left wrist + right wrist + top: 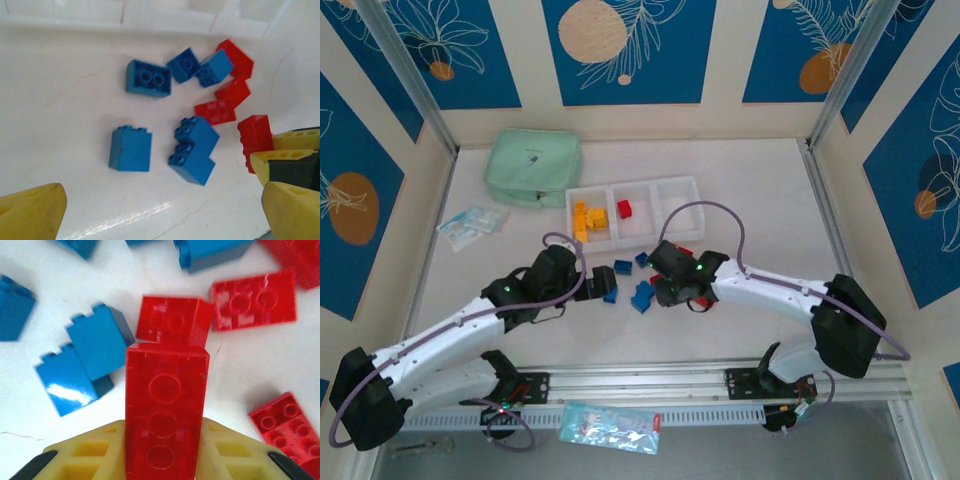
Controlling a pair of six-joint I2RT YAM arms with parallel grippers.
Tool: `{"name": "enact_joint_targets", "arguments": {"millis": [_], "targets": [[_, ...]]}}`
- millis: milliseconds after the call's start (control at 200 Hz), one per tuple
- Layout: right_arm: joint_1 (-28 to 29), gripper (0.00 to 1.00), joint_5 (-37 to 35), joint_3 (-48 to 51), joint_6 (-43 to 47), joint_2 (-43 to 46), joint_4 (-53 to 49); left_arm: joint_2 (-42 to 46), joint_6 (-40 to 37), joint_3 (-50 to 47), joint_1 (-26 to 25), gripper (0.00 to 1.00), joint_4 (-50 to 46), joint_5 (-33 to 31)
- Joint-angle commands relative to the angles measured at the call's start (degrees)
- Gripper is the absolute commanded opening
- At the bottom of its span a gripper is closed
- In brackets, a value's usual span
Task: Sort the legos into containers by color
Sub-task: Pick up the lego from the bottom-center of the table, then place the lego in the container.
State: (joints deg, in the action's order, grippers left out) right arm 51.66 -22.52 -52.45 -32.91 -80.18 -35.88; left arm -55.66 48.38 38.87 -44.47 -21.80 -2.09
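You're clamping the right gripper [164, 452] on a long red brick [166, 405]. The jaws are clenched on its two long sides, with its hollow underside facing the wrist camera. The brick's long axis is running straight out from between the fingers, and its far end is poking past the tips. That end is overlapping a smaller red brick [172, 322] in the wrist view. Can't tell if the two are touching, or if the held one is off the table [770, 200] yet.

The key relation is where the tray [678, 205] is sitting. It's lying beyond the loose pile, on the far side from the arm bases and a little to the robot's left of the right gripper. Its three compartments are running left to right. The middle compartment is holding one red brick [625, 209], and the left one is holding the yellow bricks [588, 220]. My read is that the held brick is heading for the middle slot, so you're looking at a lift, then a carry forward and slightly left. The right arm is the one to do it, since it's already gripping.

The left gripper [592, 288] is hanging with its jaws released wide, holding nothing. It's sitting just beside the blue bricks [147, 79], so it's the nearer arm for those. More red bricks [215, 111] are lying loose near the right gripper.
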Motion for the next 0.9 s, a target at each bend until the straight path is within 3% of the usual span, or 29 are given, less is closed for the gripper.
{"name": "enact_joint_targets", "arguments": {"millis": [0, 145, 510, 685, 895], "targets": [[-2.79, 0.31, 0.48, -4.42, 4.10, 1.56, -0.82, -0.96, -4.79, 5.51, 1.92, 0.99, -4.59, -1.73], [-7.51, 0.30, 5.47, -12.08, 8.08, -4.17, 1.77, -3.09, -7.51, 10.18, 6.49, 0.99, -6.11, -0.42], [-13.76, 0.29, 3.70, -35.84, 14.98, -28.93, 5.53, -11.99, -11.93, 16.84, 15.43, 0.99, -5.15, 2.83], [-14.61, 0.46, 1.87, -43.46, 15.42, -34.78, 3.32, -13.46, -12.08, 16.99, 16.39, 0.99, -4.08, 3.76], [-14.21, 0.57, 2.56, -40.80, 15.89, -28.79, 3.30, -12.89, -12.73, 17.32, 16.52, 0.99, -5.32, 3.36]]}}
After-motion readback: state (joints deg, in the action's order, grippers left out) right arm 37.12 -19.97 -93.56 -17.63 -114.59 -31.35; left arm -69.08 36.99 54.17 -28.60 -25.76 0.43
